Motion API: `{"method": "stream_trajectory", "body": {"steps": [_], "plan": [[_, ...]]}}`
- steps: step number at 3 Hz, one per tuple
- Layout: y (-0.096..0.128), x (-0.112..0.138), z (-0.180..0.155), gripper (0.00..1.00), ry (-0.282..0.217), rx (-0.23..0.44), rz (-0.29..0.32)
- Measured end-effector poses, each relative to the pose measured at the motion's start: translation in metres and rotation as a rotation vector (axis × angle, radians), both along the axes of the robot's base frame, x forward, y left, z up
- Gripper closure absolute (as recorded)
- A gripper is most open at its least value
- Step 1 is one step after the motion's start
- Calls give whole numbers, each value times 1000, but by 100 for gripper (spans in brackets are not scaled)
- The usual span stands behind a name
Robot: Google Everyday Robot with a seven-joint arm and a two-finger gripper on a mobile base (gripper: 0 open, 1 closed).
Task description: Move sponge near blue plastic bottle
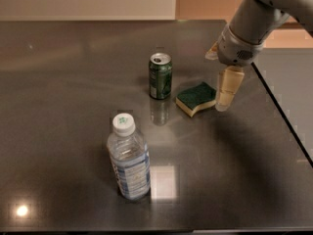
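Camera view: wavy-edged sponge (pixel 196 98), green scour top over yellow foam, lies on the glossy dark table (pixel 58 82), right of a metal can (pixel 160 76). Pale gripper (pixel 223 103) hangs just beside its right edge; fully open. Clear ribbed bottle (pixel 129 158) stands well apart.

Sponge (pixel 196 98) on table (pixel 58 106); can (pixel 160 76) just left, slightly farther; gripper (pixel 225 94) just right of sponge; bottle (pixel 128 158) nearer, left, well apart.

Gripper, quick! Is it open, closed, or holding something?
Gripper: open, holding nothing. It hangs at the right edge of the sponge, which lies on the table.
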State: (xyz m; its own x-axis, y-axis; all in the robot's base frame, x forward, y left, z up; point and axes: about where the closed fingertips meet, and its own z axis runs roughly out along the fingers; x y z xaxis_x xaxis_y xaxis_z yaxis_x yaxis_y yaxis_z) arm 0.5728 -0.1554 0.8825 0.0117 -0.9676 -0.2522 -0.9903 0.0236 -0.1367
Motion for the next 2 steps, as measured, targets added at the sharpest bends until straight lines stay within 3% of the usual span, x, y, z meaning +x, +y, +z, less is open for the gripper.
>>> {"method": "stream_trajectory", "body": {"steps": [2], "plan": [[25, 5, -33, 0, 55, -7, 44]]}}
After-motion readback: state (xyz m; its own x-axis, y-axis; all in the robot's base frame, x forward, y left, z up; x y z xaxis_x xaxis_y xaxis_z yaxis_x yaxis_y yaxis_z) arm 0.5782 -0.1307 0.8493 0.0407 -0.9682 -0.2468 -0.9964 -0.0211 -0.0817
